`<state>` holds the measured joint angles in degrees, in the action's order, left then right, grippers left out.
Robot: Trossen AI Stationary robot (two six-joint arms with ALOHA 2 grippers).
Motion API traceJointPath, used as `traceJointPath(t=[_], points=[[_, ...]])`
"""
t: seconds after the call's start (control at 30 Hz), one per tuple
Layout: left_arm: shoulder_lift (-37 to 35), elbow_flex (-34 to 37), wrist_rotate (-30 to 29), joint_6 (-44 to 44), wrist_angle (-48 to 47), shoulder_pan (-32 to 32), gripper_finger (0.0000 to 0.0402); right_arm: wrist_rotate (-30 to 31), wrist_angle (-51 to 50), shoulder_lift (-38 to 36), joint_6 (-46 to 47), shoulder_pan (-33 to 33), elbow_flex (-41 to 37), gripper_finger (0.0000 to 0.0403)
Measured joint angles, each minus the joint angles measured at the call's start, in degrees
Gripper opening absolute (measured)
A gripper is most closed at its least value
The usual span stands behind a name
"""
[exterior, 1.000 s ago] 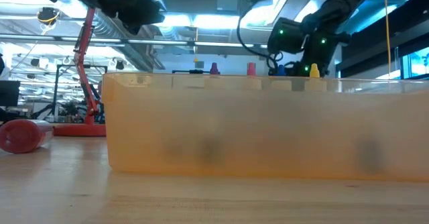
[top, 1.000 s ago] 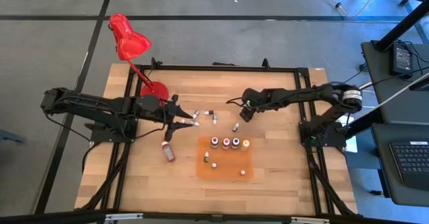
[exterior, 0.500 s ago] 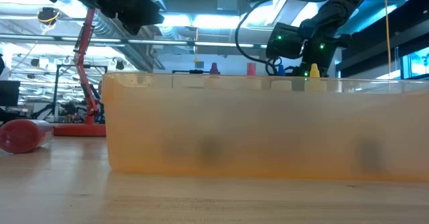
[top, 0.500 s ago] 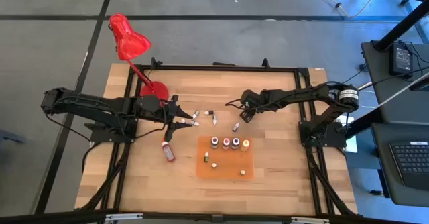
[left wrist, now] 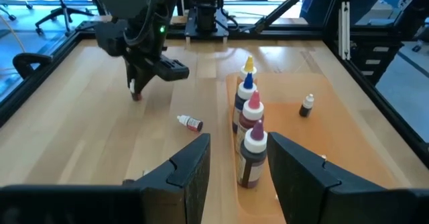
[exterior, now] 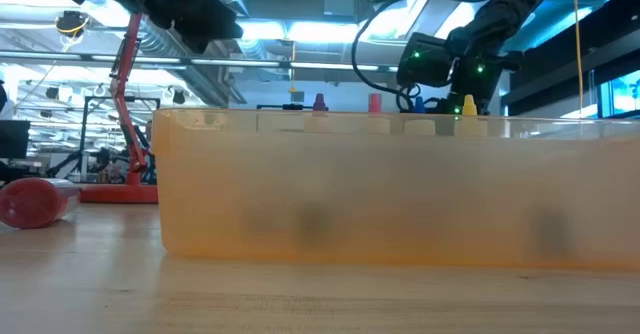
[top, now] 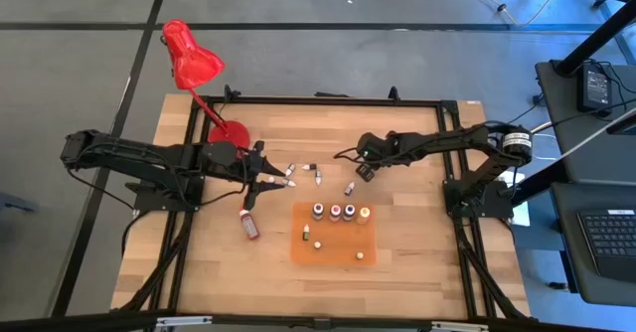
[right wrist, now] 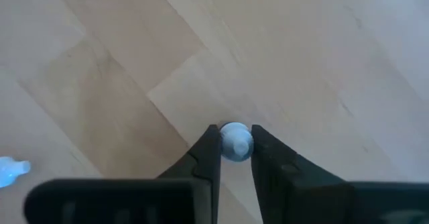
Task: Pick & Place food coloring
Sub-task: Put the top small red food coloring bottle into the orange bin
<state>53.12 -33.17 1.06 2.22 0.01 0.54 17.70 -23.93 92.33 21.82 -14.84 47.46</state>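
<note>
Now | right end effector [right wrist: 235, 149] clamped on white-capped bottle [right wrist: 235, 141] | left end effector [left wrist: 236, 158] parted, empty

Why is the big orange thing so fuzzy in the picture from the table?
In the low view the orange tray is seen from the side, so its frosted side looks like a glowing wall; the bottle tips behind it look sharper. In the high view the same tray looks crisp and flat.
</note>
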Motion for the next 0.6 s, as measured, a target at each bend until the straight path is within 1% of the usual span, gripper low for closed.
traceJointPath(t=[0.1, 0.27, 0.37, 0.47, 0.6], points=[[0.0, 0.0, -0.04, 0.0, -0.43, 0.0, 0.0144, 1.84, -4.01, -1.4, 0.13, 1.54, 2.24, 0.0063], [0.0, 0.0, -0.07, 0.0, -0.46, 0.0, 0.0144, 4.28, -14.29, -5.22, 1.83, 6.9, 10.58, 0.0063], [0.0, 0.0, -0.11, -0.71, -0.46, 0.0, 0.0143, 4.49, -17.83, -6.69, 3.56, 12.18, 16.89, 0.0063], [0.0, 0.0, -0.19, -2.05, -0.48, 0.0, 0.0143, 4.74, -20.82, -6.75, 6.28, 18.81, 22.16, 0.0063], [0.0, 0.0, -0.24, -2.12, -0.46, 0.0, 0.0144, 5.36, -20.05, -6.79, 10.59, 28.57, 25.67, 0.0063]])
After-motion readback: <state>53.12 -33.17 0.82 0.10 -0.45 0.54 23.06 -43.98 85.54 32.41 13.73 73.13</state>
